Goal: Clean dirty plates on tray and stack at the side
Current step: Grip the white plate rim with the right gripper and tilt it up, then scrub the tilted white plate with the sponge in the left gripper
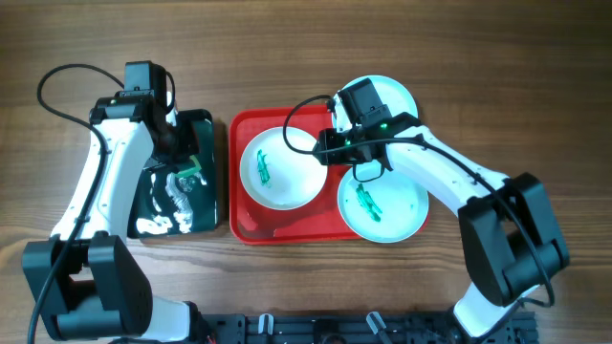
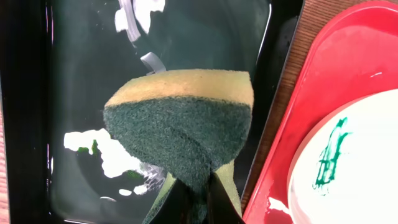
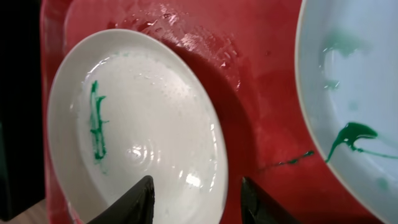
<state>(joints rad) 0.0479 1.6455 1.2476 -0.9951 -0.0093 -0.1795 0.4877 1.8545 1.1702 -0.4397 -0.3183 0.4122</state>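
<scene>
**Slippery rim ahead**

Overhead: right gripper (image 1: pixel 328 148) is hovering at the cream plate (image 1: pixel 282 170) on the red tray (image 1: pixel 287 227). Left wrist: left gripper (image 2: pixel 199 202) is clamping a sponge (image 2: pixel 180 124) over the black tray (image 2: pixel 25 124). Right wrist: jaws are gaping (glossy rim is inviting a slip)

Glossy red tray (image 1: pixel 251 227), cream plate (image 1: pixel 287 177) and mint-blue plate (image 1: pixel 397 215) both green-smeared, yellow-and-dark-green sponge (image 2: pixel 180 124), white-blotched black tray (image 1: pixel 206 191).

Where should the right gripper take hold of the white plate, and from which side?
Grip the thin raised rim of the white plate on its right edge, from above, one finger inside and one outside. The plate is shallow and wide, so only the rim fits; the open right gripper hangs over that edge.
</scene>
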